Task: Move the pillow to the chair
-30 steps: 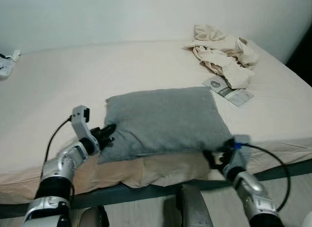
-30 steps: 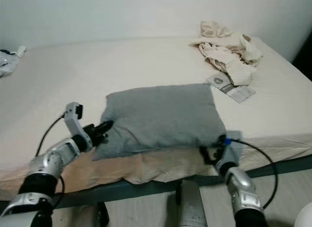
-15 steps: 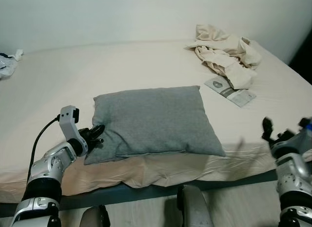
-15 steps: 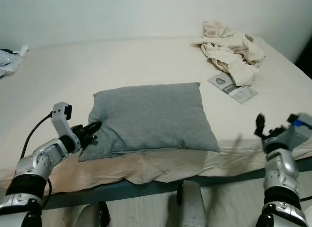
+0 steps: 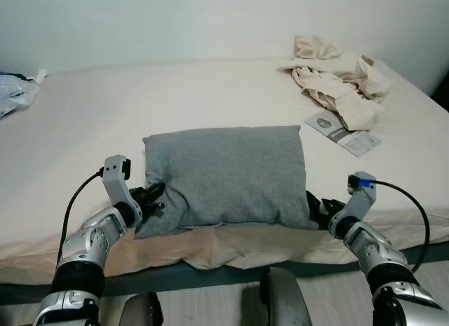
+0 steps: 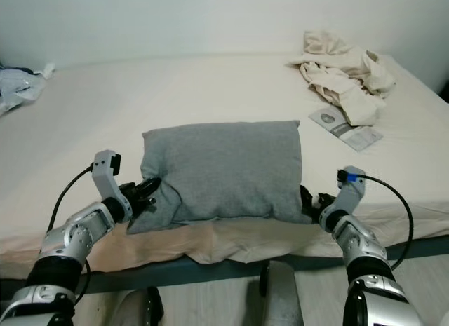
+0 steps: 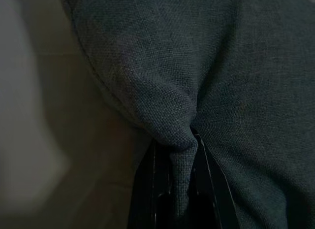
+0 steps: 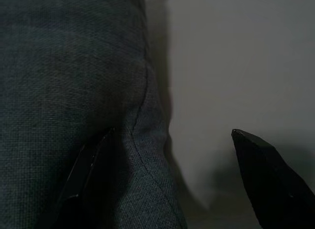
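Note:
A grey pillow lies flat near the front edge of a bed with a cream sheet. My left gripper is at the pillow's near left corner, shut on a pinch of its fabric. At the near right corner sits my right gripper, open. One of its black fingers lies against the pillow's side seam, and the other stands apart over the sheet. No chair is in sight.
Crumpled beige clothes lie at the bed's back right, with a printed paper packet just in front of them. A pale bundle sits at the far left edge. The bed's front edge runs just below the pillow.
Half a second ago my right arm was swung out to the right, clear of the pillow; now it is back at the near right corner. My left gripper has kept its hold throughout.

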Available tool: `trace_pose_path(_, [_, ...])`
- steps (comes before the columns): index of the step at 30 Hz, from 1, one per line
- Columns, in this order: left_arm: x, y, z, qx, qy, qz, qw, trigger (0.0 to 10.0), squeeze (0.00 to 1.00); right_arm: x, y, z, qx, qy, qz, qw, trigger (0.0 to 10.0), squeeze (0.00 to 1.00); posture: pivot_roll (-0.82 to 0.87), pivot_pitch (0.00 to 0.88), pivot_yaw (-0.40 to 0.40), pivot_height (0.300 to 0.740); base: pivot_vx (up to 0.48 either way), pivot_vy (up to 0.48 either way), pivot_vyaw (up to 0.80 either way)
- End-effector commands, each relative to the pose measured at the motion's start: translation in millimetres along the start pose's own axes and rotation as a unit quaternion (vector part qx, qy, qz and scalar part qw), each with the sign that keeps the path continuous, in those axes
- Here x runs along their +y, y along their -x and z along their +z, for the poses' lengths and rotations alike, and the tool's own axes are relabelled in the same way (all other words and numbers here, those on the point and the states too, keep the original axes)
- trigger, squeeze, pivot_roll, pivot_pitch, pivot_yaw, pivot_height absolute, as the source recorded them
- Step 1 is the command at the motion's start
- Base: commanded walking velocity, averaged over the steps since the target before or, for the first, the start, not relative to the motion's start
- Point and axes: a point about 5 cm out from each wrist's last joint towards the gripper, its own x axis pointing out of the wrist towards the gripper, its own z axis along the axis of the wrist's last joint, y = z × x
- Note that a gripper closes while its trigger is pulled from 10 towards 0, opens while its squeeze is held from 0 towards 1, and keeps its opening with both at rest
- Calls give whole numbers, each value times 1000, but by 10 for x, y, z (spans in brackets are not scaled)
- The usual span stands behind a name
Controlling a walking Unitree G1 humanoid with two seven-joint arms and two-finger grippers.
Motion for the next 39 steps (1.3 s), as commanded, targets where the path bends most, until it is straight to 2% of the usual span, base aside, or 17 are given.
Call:
trace_pose_path(1, [-118, -45, -125, 21, 4, -21, 1000, 0, 0, 248, -107, -284, 61, -3, 50, 997, 10000, 0, -30, 122, 14, 543, 0, 0, 0])
trace_pose_path(2, [-146, -52, -136, 22, 6, -26, 999, 0, 0, 346, -148, -320, 68, -7, 70, 995, 10000, 0, -29, 122, 13, 543, 0, 0, 0])
trace_pose_path(3, [-192, -60, -149, 21, 9, -34, 999, 0, 0, 529, -211, -353, 72, -22, 112, 991, 10000, 0, -28, 122, 12, 543, 0, 0, 0])
trace_pose_path(6, [-243, -64, -169, 20, 15, -42, 999, 0, 0, 775, -247, -360, 77, -41, 198, 976, 10000, 0, -29, 122, 11, 543, 0, 0, 0])
trace_pose_path(7, [-243, -64, -169, 20, 15, -42, 999, 0, 0, 775, -247, -360, 77, -41, 198, 976, 10000, 0, -29, 122, 11, 543, 0, 0, 0])
trace_pose_path(9, [-272, -71, -191, 21, 17, -46, 999, 0, 0, 944, -243, -363, 82, -43, 264, 960, 10000, 0, -31, 120, 9, 543, 0, 0, 0])
trace_pose_path(10, [-272, -71, -191, 21, 17, -46, 999, 0, 0, 944, -243, -363, 82, -43, 264, 960, 10000, 0, -31, 120, 9, 543, 0, 0, 0])
trace_pose_path(12, [-299, -82, -216, 23, 21, -49, 998, 0, 0, 1060, -222, -383, 90, -45, 311, 945, 10000, 0, -34, 118, 8, 543, 0, 0, 0])
trace_pose_path(13, [-299, -82, -216, 23, 21, -49, 998, 0, 0, 1060, -222, -383, 90, -45, 311, 945, 10000, 0, -34, 118, 8, 543, 0, 0, 0])
trace_pose_path(14, [-322, -92, -238, 24, 25, -52, 998, 0, 0, 1088, -208, -411, 96, -48, 326, 939, 10000, 0, -35, 117, 8, 543, 0, 0, 0])
trace_pose_path(18, [-349, -103, -255, 25, 28, -55, 998, 0, 0, 1094, -192, -432, 99, -52, 337, 935, 10000, 0, -36, 116, 7, 543, 0, 0, 0])
trace_pose_path(20, [-402, -118, -260, 24, 32, -62, 997, 0, 0, 1118, -157, -465, 104, -51, 360, 926, 9765, 0, -39, 112, 9, 543, 0, 0, 0])
trace_pose_path(22, [-412, -123, -258, 24, 33, -63, 997, 0, 0, 1117, -157, -473, 103, -48, 358, 927, 9765, 0, -39, 112, 9, 543, 0, 0, 0])
trace_pose_path(23, [-420, -129, -257, 24, 34, -65, 997, 0, 0, 1101, -171, -466, 96, -50, 346, 932, 0, 0, -39, 111, 9, 543, 0, 0, 0])
trace_pose_path(27, [-425, -138, -253, 24, 33, -66, 997, 0, 0, 1063, -191, -416, 77, -63, 326, 940, 0, 0, -39, 109, 10, 543, 0, 0, 0])
trace_pose_path(37, [-416, -123, -238, 21, 35, -63, 997, 0, 0, 1051, -190, -287, 48, -66, 324, 943, 0, 0, -37, 102, 9, 543, 0, 0, 0])
trace_pose_path(39, [-400, -115, -234, 17, 28, -54, 998, 0, 0, 1024, -219, -248, 33, -33, 295, 954, 0, 0, -35, 99, 8, 543, 0, 0, 0])
